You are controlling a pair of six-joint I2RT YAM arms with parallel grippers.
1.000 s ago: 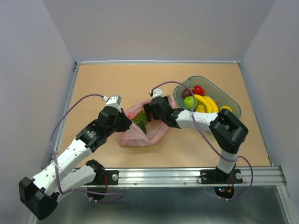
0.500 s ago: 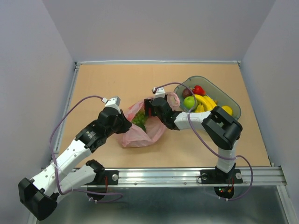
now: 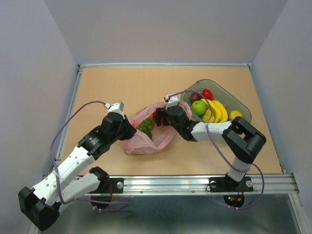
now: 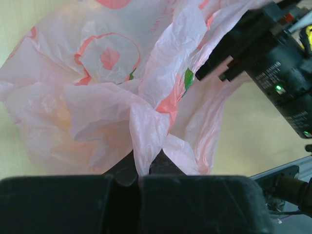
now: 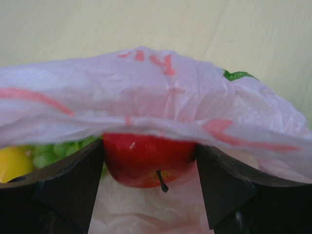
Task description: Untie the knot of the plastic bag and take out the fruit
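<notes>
The pink plastic bag lies open in the middle of the table, and no knot shows. My left gripper is shut on a fold of the bag's rim, seen in the left wrist view. My right gripper is at the bag's mouth, shut on a red apple that sits under the bag's upper rim. Green grapes and a small yellow fruit lie inside the bag.
A grey tray stands right of the bag. It holds a green apple, bananas, a red fruit, a dark purple fruit and a yellow fruit. The right arm's forearm crosses in front of the tray.
My right gripper has moved only a little, with the red apple in it, and its elbow has swung right. My left gripper has kept its hold on the bag.
</notes>
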